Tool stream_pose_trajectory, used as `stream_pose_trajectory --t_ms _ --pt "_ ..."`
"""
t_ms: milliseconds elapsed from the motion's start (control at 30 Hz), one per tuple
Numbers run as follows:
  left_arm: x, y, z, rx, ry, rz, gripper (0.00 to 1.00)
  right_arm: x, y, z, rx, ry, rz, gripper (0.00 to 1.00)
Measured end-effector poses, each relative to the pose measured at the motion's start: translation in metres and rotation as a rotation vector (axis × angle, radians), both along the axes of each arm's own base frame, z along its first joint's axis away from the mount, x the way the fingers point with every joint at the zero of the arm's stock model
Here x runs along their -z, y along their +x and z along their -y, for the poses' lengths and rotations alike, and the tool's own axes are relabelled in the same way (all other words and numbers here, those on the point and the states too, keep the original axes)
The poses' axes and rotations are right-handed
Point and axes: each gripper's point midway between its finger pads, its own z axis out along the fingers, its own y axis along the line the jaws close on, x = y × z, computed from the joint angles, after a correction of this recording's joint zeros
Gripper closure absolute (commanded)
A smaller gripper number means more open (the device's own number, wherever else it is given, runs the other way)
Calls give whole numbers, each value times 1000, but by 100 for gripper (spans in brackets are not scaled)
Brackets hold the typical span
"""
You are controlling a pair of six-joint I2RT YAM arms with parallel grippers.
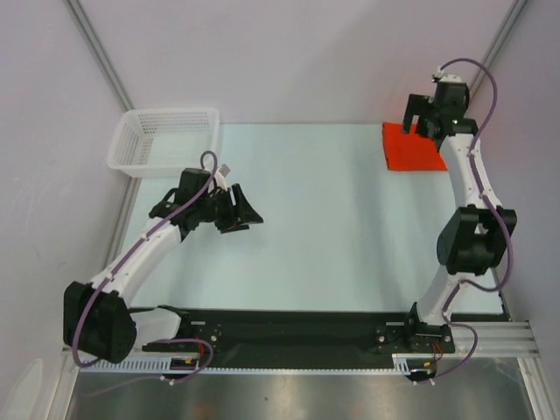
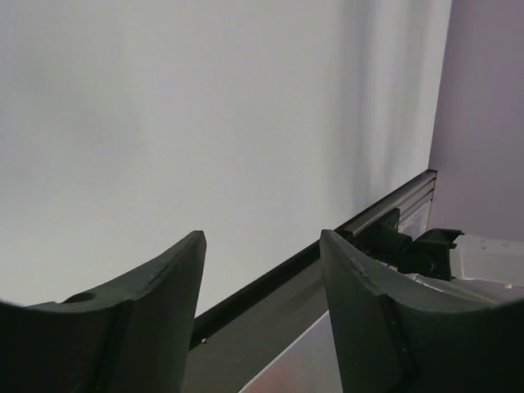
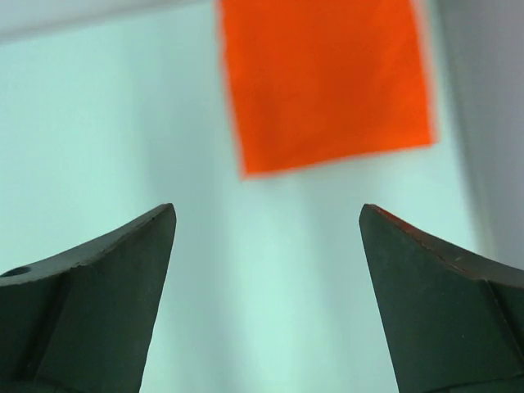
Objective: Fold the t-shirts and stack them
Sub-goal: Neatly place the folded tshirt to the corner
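Right gripper: fingers spread wide, nothing between them. In its wrist view the two dark fingertips frame bare pale worktop, with the t-shirt lying ahead of them, clear of both tips.

T-shirt: bright orange-red, folded to a compact flat rectangle, edges fairly straight. It lies at the far right corner of the worktop, close to the right edge. From the top view the right gripper hangs over the shirt's far edge; the right arm reaches out along the right side.

Left gripper: fingers apart, nothing held. It sits over the left-centre part of the worktop, well apart from the shirt. Its wrist view shows plain pale surface, a metal rail at the worktop's edge and part of an arm's black base hardware at the lower right.

White mesh basket: at the far left corner, standing upright, just beyond the left gripper. No cloth is visible inside it.
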Motion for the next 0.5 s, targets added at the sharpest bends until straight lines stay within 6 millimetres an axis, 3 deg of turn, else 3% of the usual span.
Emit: stream_pose_trajectory --t_ms 133,333,433,500 --pt "-8 -19 -5 -30 -39 33 28 20 -71 -78 -154 147 -40 1" --pt "-3 -36 -13 -65 -59 64 22 75 -185 -155 -288 435 -84 0" --pt "10 -45 -15 -79 -71 72 21 98 -239 -196 -389 581 -95 0" --pt "21 -53 -16 -91 -92 82 21 107 -266 -213 -433 662 -87 0"
